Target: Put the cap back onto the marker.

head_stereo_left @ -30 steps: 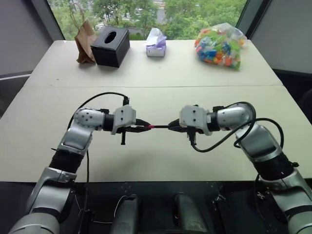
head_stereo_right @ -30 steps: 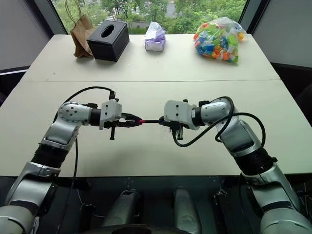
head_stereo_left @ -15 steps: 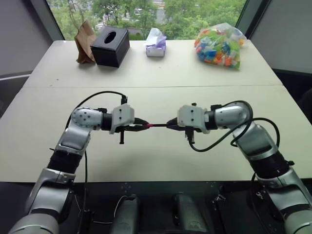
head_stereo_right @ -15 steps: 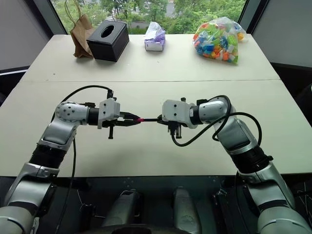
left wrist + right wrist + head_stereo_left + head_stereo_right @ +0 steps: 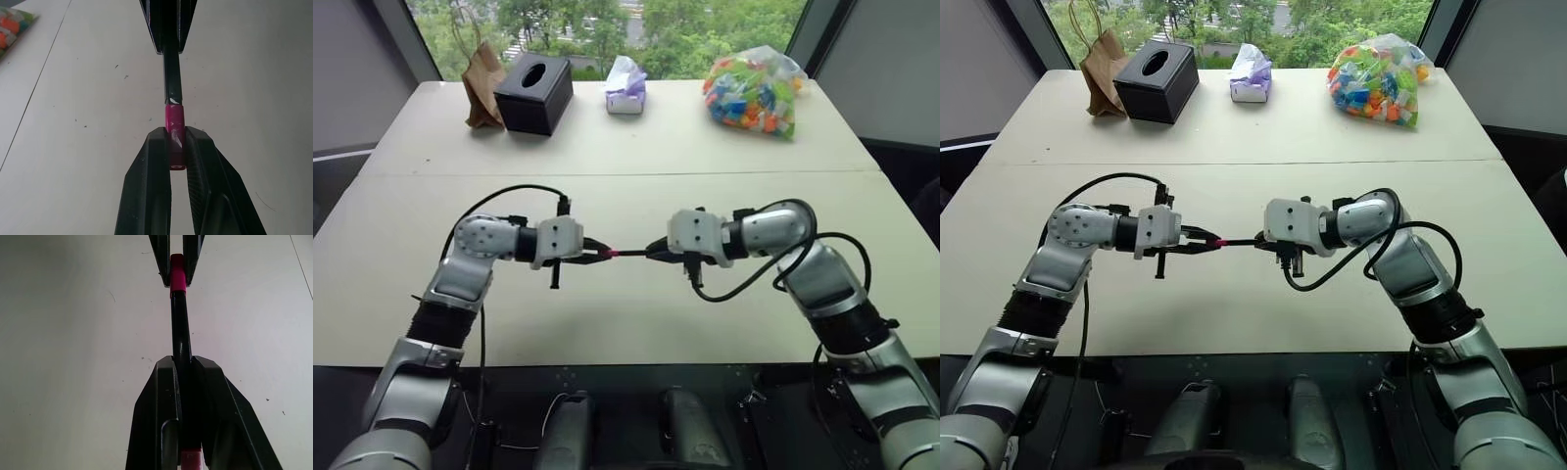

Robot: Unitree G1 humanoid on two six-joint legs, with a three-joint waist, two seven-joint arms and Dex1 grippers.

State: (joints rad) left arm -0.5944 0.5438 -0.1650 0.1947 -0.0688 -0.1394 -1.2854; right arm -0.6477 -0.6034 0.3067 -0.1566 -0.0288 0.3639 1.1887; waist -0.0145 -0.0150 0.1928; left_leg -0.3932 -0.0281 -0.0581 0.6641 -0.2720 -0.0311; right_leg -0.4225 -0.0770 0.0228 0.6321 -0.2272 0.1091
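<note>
White table [image 5: 626, 313], cap [image 5: 174, 122] meeting marker [image 5: 180, 328]

Glossy plastic cap [image 5: 174, 123]; matt table [image 5: 626, 137].

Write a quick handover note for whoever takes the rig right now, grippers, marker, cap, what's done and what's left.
Left gripper: shut on the cap, held above the table.
Right gripper: shut on the marker, held roughly level, pointing at the left gripper.
Cap and marker are in line; the cap's mouth meets the marker's end, and the tip is covered. Whether it is fully seated cannot be told.
Done: both picked up, aligned, brought together.
Left: probably press the two together firmly, then check that the cap holds and release.
</note>
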